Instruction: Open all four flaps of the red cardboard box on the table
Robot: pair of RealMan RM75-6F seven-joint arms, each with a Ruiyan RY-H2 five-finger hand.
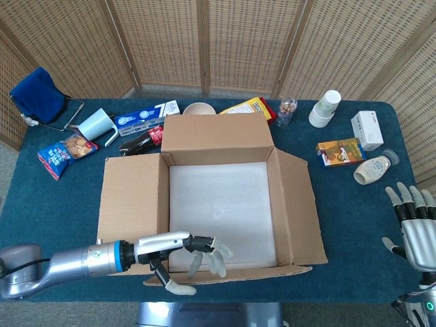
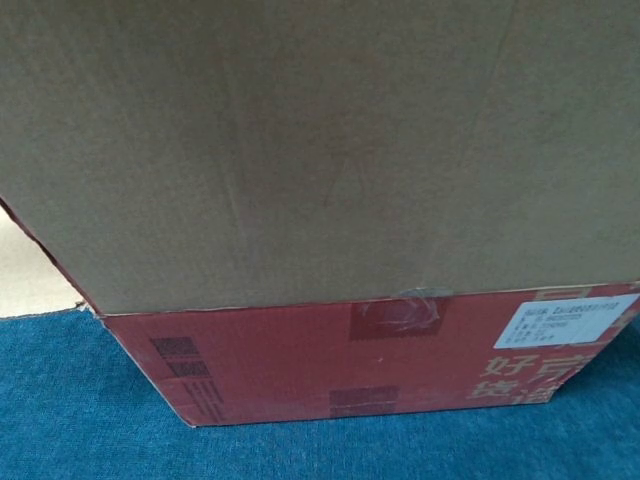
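Note:
The red cardboard box (image 1: 221,197) sits mid-table with its white bottom showing. Its left flap (image 1: 129,204) and right flap (image 1: 300,211) lie folded outward, and the back flap (image 1: 214,139) stands up. The front flap (image 1: 238,274) leans out towards me, seen almost edge-on. My left hand (image 1: 187,253) holds this flap, fingers (image 1: 208,255) over its inner face and thumb beneath. In the chest view the flap's brown face (image 2: 320,150) hangs over the red front wall (image 2: 370,360). My right hand (image 1: 412,225) hovers open at the table's right edge.
Behind the box lie a blue packet (image 1: 139,119), a bowl (image 1: 199,109), a yellow pack (image 1: 246,107) and a jar (image 1: 288,109). A cup (image 1: 95,125) and snack bag (image 1: 65,150) are at the left. Paper cups (image 1: 325,107), a white box (image 1: 366,129), an orange pack (image 1: 339,151) and a bottle (image 1: 375,168) are at the right.

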